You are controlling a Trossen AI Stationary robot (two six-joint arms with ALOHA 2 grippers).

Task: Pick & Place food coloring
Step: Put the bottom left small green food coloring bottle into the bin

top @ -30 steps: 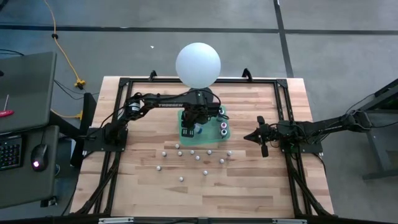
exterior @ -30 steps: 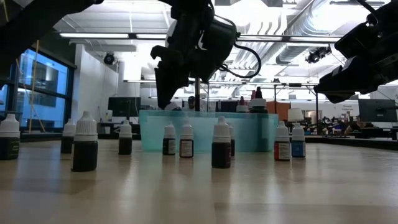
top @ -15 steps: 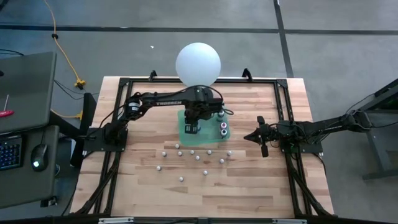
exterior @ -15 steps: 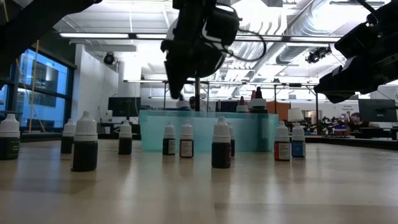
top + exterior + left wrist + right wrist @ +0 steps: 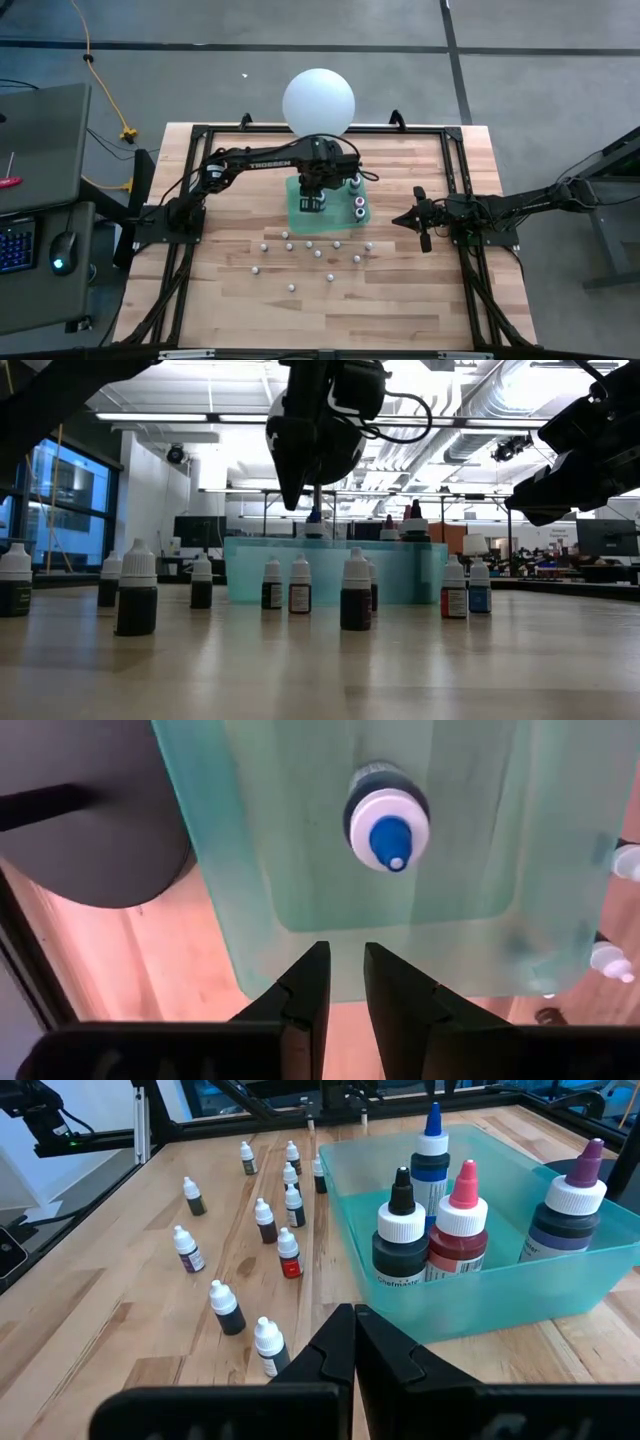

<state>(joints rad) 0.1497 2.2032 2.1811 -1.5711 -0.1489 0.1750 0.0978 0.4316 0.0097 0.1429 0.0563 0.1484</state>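
Room: big workshop hall with ceiling lights and desks, seen behind the wooden table (image 5: 230, 300) in the low view.
Tray: a pale green tray (image 5: 296, 216) stands in the middle of the table, on its far half, in front of a white sphere (image 5: 318, 102) on a stand.
Bottles already in tray: four larger bottles stand inside; a blue-tipped bottle (image 5: 388, 815), a black-capped bottle (image 5: 400, 1226), a pink-capped bottle (image 5: 459, 1224) and a purple-capped bottle (image 5: 564, 1216).
Food coloring left on table: many small bottles (image 5: 228, 1307) stand spread on the wood on the near side of the tray, about ten or more; in the low view they form a loose row (image 5: 137, 588) in front of the tray wall.
Left gripper: the left gripper (image 5: 340, 982) hangs above the tray, fingers pointing down, only a narrow gap between them and nothing inside; the blue-tipped bottle stands free under it.
Right gripper: the right gripper (image 5: 354, 1332) waits above the table at the right of the tray, fingers pressed together, empty.
Progress: I judge that the blue-tipped bottle is now placed, and most of the work remains, because the small bottles on the table are not yet moved.
Next: probably the left arm must go to one small bottle near the tray.
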